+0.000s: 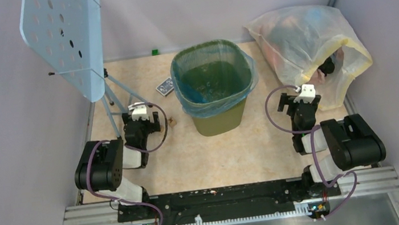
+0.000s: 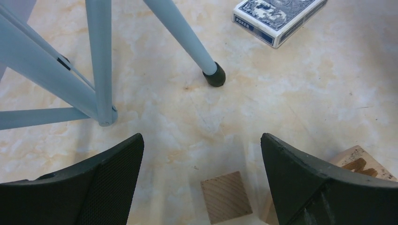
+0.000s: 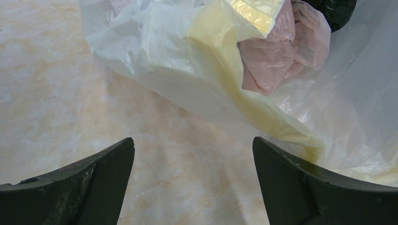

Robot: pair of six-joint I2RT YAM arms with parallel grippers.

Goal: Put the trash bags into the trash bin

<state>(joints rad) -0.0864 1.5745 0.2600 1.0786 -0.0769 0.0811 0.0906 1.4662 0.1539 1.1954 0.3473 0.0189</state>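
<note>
1. Around the middle of the table's depth, both my claws hang low over the bare top and grip nothing. My left claw [image 2: 202,138] has its jaws spread wide, and so does my right claw [image 3: 193,139]
2. Just below my left claw lies a small wooden block [image 2: 226,197]. Past it are a stand leg [image 2: 215,75] and a card box [image 2: 277,18], none of them my business
3. My right claw faces the stuffed yellowish bag [image 3: 225,70], which lies just ahead and to its right. That bag is not the one I was sent for
4. Between the two claws, the trash bin [image 1: 218,123] stands upright at mid-table. It is to the right of my left claw, and to the left of my right. Neither arm is plainly nearer, and both are well apart from it
5. The trash bag [image 1: 196,108] is inside the bin, its mouth spread round the rim and folded down over the outside, its body sagging into the well. I judge the job as good as done. Any last tuck of the hem would mean reaching inward, toward the near wall of the bin
</note>
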